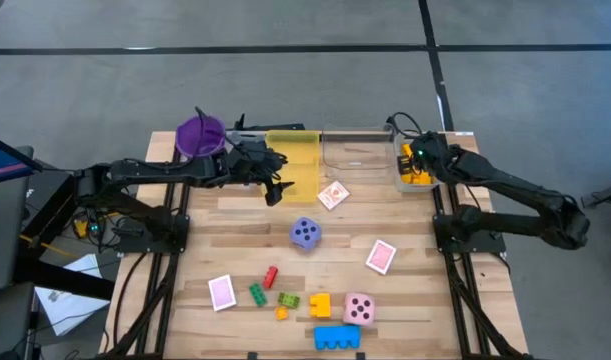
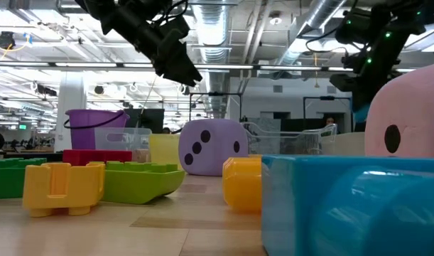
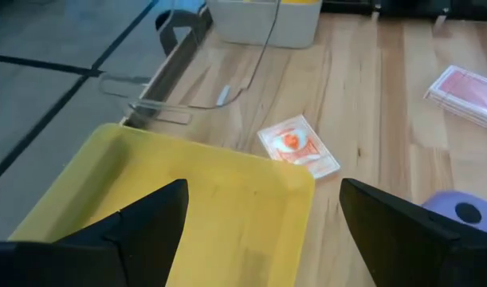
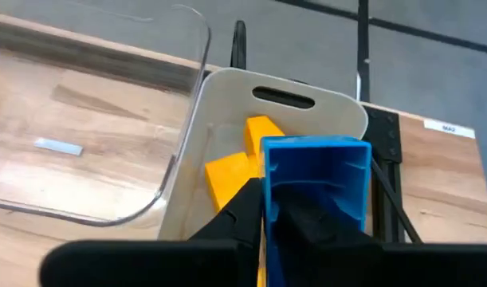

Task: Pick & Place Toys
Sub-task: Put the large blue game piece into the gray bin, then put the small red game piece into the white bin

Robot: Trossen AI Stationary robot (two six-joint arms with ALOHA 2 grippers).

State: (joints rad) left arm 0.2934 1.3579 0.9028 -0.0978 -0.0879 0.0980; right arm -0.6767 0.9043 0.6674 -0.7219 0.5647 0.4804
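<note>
Nearest the low camera, a long blue brick fills the front edge of the table, with the pink die just behind it and a yellow brick beside it. Further along that front part lie a green brick, a red brick, a lime-green brick and a tiny orange piece. The purple die sits near the middle. Three pink-backed cards are scattered about: one by the left front, one right of the purple die, and one near the bins, showing an orange print.

Over at the far right, the right gripper hangs above a small white bin holding yellow bricks; its fingers are clamped on an upright blue brick. Beside that bin stands a clear bin.

The left gripper hovers over the near end of the yellow bin, fingers spread wide, nothing between them. A purple cup stands at the far left corner.
</note>
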